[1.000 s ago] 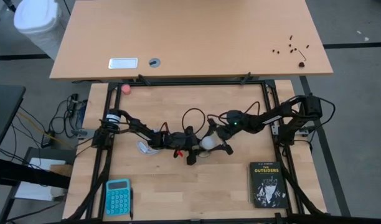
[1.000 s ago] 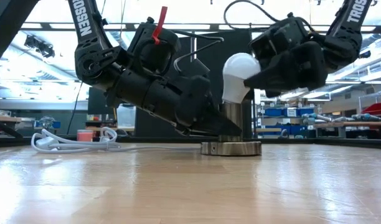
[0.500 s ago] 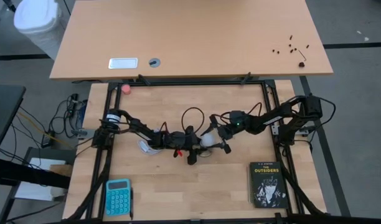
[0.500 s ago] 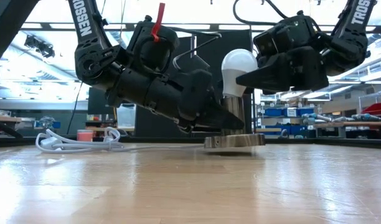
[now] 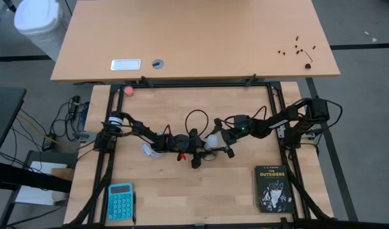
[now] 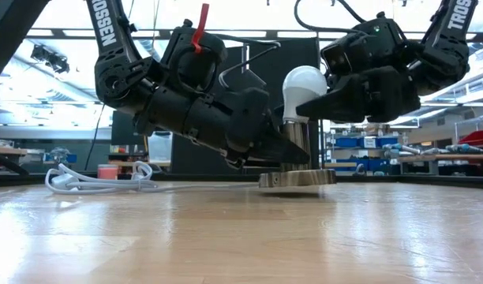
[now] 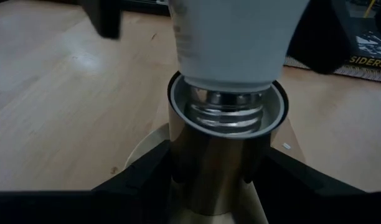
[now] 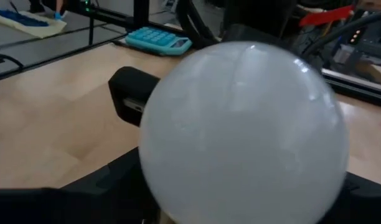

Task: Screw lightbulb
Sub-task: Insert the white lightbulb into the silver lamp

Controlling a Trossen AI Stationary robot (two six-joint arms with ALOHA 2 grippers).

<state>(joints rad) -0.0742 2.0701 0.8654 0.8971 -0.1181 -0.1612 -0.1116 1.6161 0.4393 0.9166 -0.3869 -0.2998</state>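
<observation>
Progress: the lightbulb (image 6: 303, 84) has been entered into the socket (image 7: 225, 162), but threads are still seen above the rim — turning down is judged unfinished.
Bulb place: near table centre, just toward 6 o'clock, between both arms.
Bulb axis: roughly upright — globe up, screw base down.
Left gripper (image 5: 202, 150): pressed on the socket from 9 o'clock.
Right gripper (image 5: 221, 143): pinched around the lightbulb's globe from 3 o'clock.

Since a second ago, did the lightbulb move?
Yes. The lightbulb has straightened up over the socket; a second ago it leaned toward the right gripper.
</observation>
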